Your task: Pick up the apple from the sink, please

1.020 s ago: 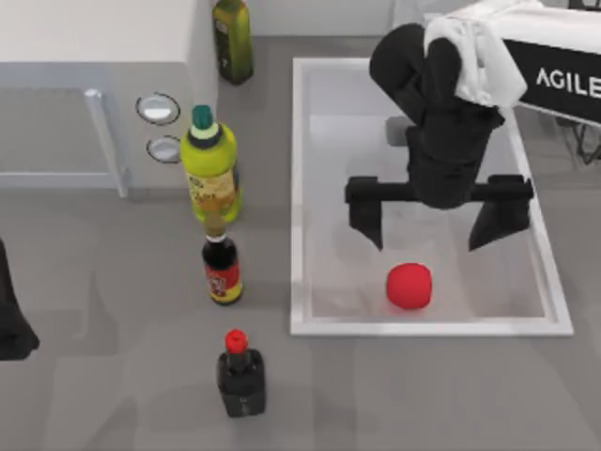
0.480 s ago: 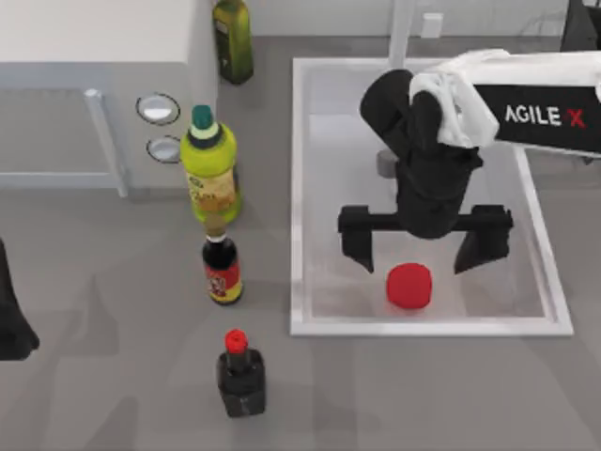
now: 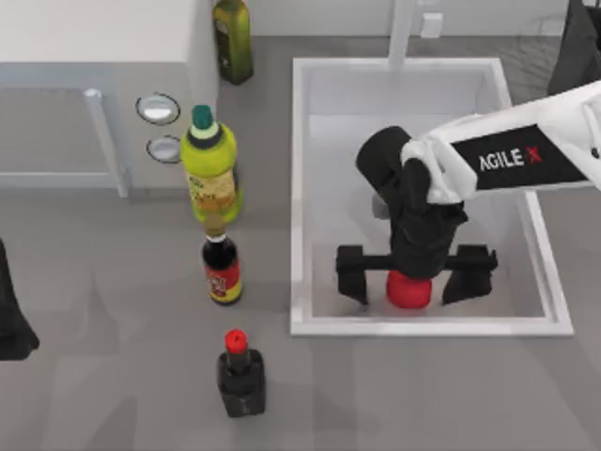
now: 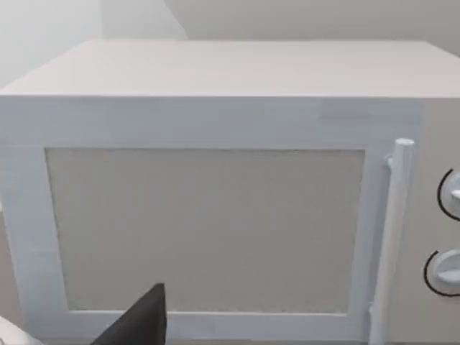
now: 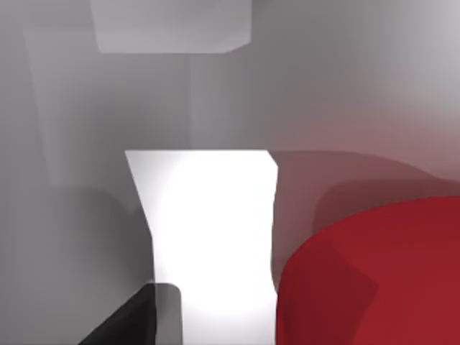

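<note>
The apple (image 3: 406, 294), a small bright-red blob, lies on the pale bottom of the sink (image 3: 297, 188) near its front rim. My right gripper (image 3: 411, 279) is lowered straight over it, open wide. One black finger (image 3: 352, 274) stands to the apple's left and the other to its right, both apart from it. The wrist covers the apple's upper part. In the right wrist view the apple (image 5: 374, 277) looms close beside the grey sink floor. My left gripper (image 3: 11, 324) is parked at the table's left edge.
A white microwave (image 3: 94, 94) fills the back left and faces the left wrist camera (image 4: 215, 201). Left of the sink stand a yellow-green bottle (image 3: 209, 174), a dark red-labelled bottle (image 3: 222, 270), a black red-capped bottle (image 3: 240, 378) and an olive bottle (image 3: 232, 38).
My right gripper has come forward and down inside the sink, from behind the apple to straddling it. The apple has not moved, and the left arm is still.
</note>
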### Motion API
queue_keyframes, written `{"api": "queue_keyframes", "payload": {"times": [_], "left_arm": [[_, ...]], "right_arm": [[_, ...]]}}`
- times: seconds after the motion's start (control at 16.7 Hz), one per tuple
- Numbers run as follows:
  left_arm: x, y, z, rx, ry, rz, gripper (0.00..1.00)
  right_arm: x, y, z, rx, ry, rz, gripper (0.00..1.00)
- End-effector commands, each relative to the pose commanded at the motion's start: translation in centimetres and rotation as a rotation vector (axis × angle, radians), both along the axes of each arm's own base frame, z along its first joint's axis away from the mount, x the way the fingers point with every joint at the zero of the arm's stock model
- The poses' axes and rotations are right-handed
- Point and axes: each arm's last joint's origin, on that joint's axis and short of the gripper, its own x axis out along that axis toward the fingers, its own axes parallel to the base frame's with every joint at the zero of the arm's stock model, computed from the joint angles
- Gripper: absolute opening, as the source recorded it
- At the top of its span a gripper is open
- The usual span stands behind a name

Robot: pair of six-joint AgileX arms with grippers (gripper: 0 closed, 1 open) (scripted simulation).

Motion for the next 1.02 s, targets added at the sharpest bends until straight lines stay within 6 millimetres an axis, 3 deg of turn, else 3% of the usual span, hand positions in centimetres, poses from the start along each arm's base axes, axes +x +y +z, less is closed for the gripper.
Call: {"api": "queue_keyframes", "payload": {"times": [0.18, 0.96, 1.02], "left_arm": [[0.0, 0.0, 0.0, 0.0, 0.0, 0.0, 1.0], [0.0, 0.0, 0.0, 0.0, 0.0, 0.0, 1.0], [0.0, 0.0, 0.0, 0.0, 0.0, 0.0, 1.0]], "right_arm": [[0.0, 0.0, 0.0, 0.0, 0.0, 0.0, 1.0], [0.0, 0.0, 0.0, 0.0, 0.0, 0.0, 0.02], [0.0, 0.0, 0.0, 0.0, 0.0, 0.0, 0.0]]}}
